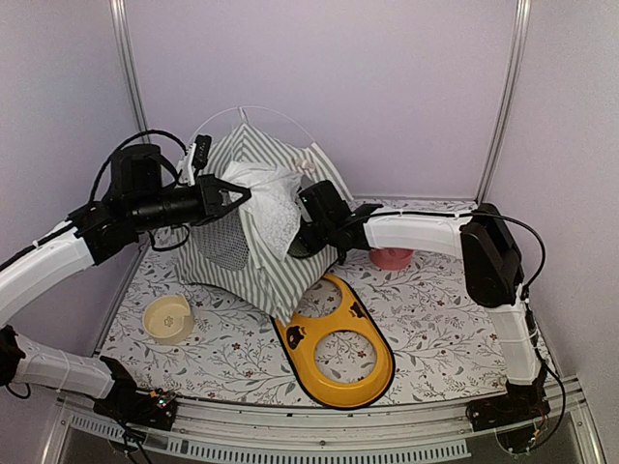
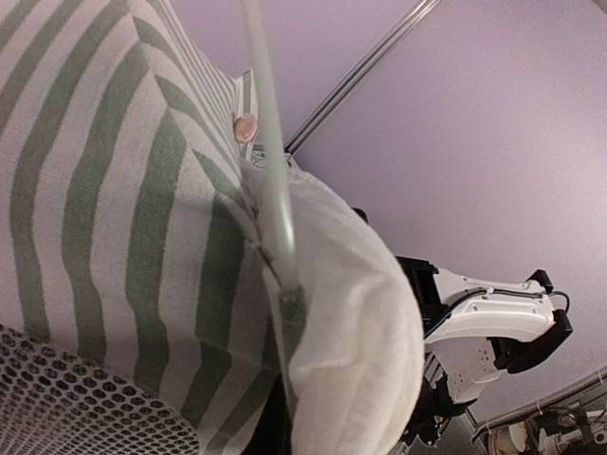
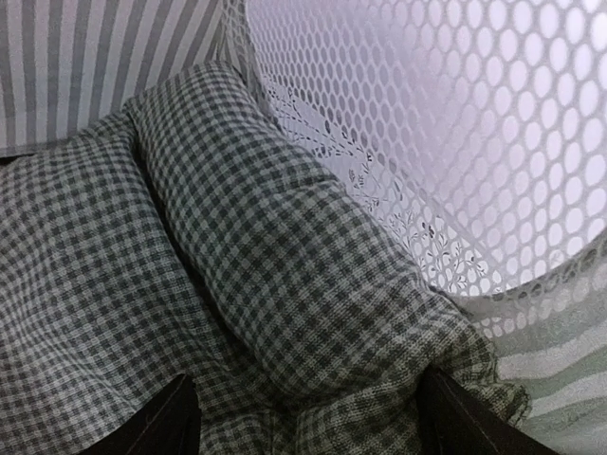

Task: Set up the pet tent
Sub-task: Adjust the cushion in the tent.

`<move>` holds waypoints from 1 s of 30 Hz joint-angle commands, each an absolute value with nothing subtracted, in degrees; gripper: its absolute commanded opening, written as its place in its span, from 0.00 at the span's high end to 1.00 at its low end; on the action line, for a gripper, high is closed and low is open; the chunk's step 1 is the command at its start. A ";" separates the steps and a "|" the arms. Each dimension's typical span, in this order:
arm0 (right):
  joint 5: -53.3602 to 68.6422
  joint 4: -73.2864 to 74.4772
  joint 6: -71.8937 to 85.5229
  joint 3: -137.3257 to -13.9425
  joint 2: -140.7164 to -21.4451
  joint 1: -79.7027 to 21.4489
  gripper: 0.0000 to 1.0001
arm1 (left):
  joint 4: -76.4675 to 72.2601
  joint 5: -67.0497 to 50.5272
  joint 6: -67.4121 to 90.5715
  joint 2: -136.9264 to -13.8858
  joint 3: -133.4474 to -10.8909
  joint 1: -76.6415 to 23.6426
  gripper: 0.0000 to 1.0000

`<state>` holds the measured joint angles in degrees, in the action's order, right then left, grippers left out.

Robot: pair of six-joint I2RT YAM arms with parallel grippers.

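Pinching the green-and-white striped fabric pet tent by its bunched white flap, my left gripper closed tight, tent upright on the flowered table, my right gripper inside it, jaws wide over a green-checked padded cushion.

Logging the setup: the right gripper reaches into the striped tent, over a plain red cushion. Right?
No: the cushion is green-checked, not plain red, as the right wrist view shows. The right gripper does reach into the pet tent over it.
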<state>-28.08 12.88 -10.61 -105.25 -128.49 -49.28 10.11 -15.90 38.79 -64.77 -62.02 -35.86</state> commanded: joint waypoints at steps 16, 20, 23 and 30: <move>-25.48 32.54 -8.86 -119.82 -144.45 -47.73 0.24 | 2.80 -23.52 37.53 -65.52 -61.95 -38.18 1.00; -21.80 33.15 -8.62 -120.41 -144.99 -47.77 0.31 | 2.26 -23.92 37.37 -65.85 -61.38 -38.23 1.00; -18.69 33.64 -8.45 -120.95 -145.15 -47.77 0.37 | 1.88 -24.42 37.44 -66.38 -61.35 -38.32 1.00; -14.21 34.10 -7.60 -122.91 -145.11 -47.73 0.48 | 1.80 -24.33 37.05 -66.64 -61.35 -38.32 1.00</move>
<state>-19.88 29.78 -8.27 -121.86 -141.78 -47.92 7.31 -20.80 36.62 -67.59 -60.90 -37.34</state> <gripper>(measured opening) 0.523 0.015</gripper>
